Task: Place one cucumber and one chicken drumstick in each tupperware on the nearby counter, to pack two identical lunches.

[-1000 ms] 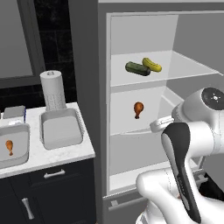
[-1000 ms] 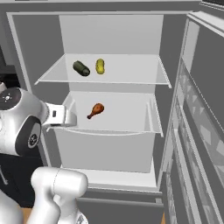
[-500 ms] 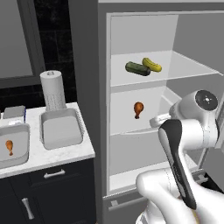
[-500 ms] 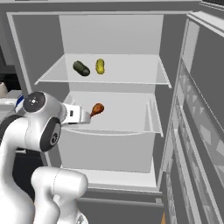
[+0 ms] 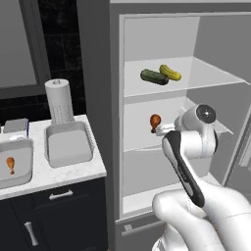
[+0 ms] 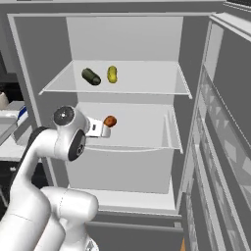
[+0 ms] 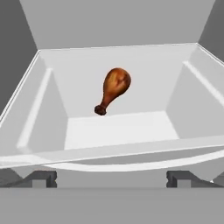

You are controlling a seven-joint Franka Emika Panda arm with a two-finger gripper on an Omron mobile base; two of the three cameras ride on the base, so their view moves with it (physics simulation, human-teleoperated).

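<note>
End effector [image 7: 111,177], fingers spread w/ nothing between them, faces a chicken drumstick [image 7: 113,89] lying straight ahead on the fridge's lower shelf [image 7: 39,109], well apart from the tips. Two cucumbers [image 5: 160,75] sit on the shelf above. Behind and to its left, on the worktop [image 5: 63,171], one tupperware [image 5: 67,143] waits bare (the other [image 5: 14,162] already holds a drumstick [image 5: 10,164]). Step in hand: approach for the pick. Next: reach in over the lower shelf's front edge, then close on the meaty end.

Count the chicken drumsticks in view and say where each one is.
2. One chicken drumstick lies in the left tupperware on the counter; the other drumstick sits on the fridge's lower shelf.
</note>
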